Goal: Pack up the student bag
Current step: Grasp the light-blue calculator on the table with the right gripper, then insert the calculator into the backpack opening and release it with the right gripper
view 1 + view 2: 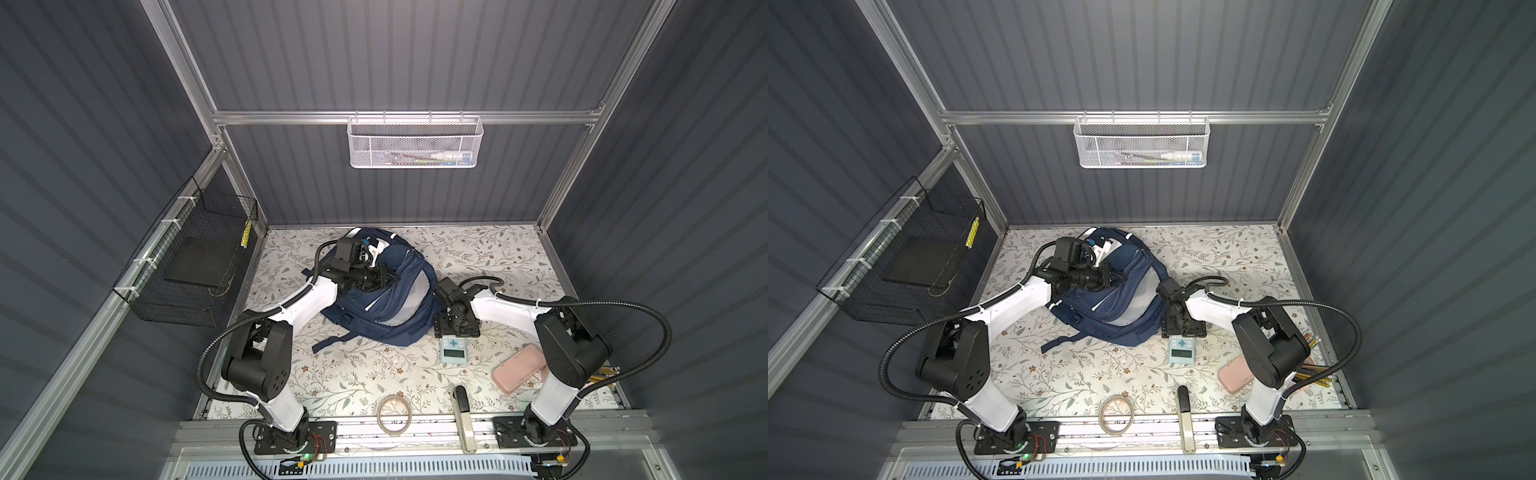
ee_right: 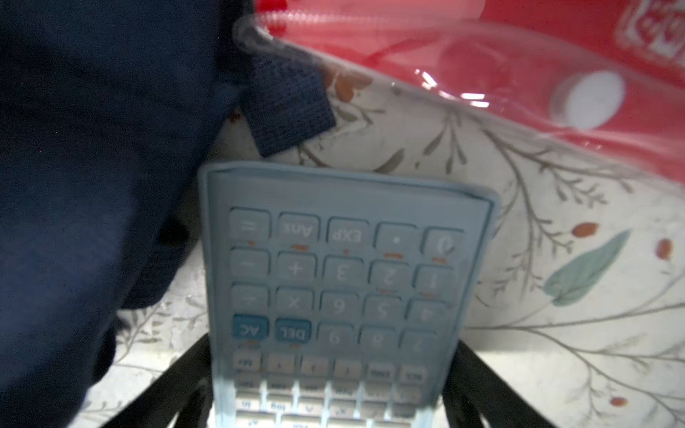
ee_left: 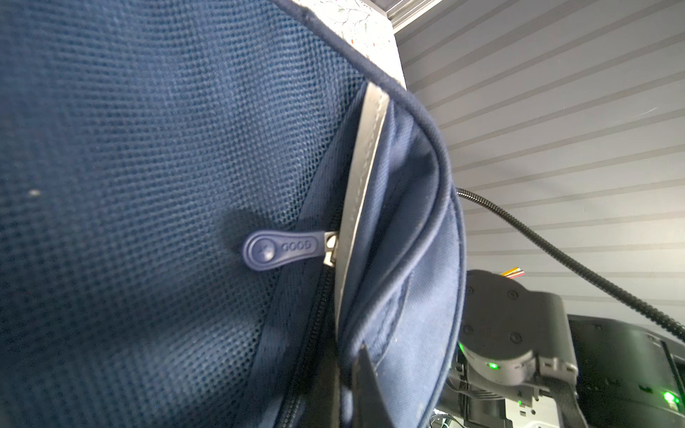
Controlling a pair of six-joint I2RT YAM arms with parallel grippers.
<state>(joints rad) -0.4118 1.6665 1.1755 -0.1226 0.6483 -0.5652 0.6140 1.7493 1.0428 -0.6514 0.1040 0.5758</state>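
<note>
Holdings on my bench (image 1: pixel 353 386), read from the remote station. Front edge: a tape roll (image 1: pixel 395 415), and near it a cream tool with a black tip (image 1: pixel 464 419) lying partly over the rail. Front-right corner: a pink pencil case (image 1: pixel 519 374), partly under the right arm, with loose pencils (image 1: pixel 1312 372) along the right edge. Walls: a white mesh basket (image 1: pixel 415 141) at the back and a black wire basket (image 1: pixel 187 266) on the left. Right of centre: a pale blue calculator (image 1: pixel 454 352), flat on the bench. Its keypad end is covered in both top views by the right gripper (image 2: pixel 333 344). I log that gripper's jaws as spread wide, one fingertip at each long side of the calculator, with no firm hold showing. Crowding it: a red packet in clear wrap (image 2: pixel 500 63) just past the keypad end, a webbing tab (image 2: pixel 289 107) of the bag beside that same end, and navy cloth close along one long side. The student bag (image 1: pixel 390 307) lies slumped in the back half, left of centre, near the back edge. It is navy fabric with a pale grey panel and a white patch (image 1: pixel 377 250) by its top, and one strap (image 1: pixel 332 341) trails toward the front. The left gripper (image 1: pixel 392 276) is fully closed, pinching a fold of the bag's raised upper part. Its wrist view shows navy mesh, a grey stripe (image 3: pixel 365 166) and a blue zip pull (image 3: pixel 281 250).
</note>
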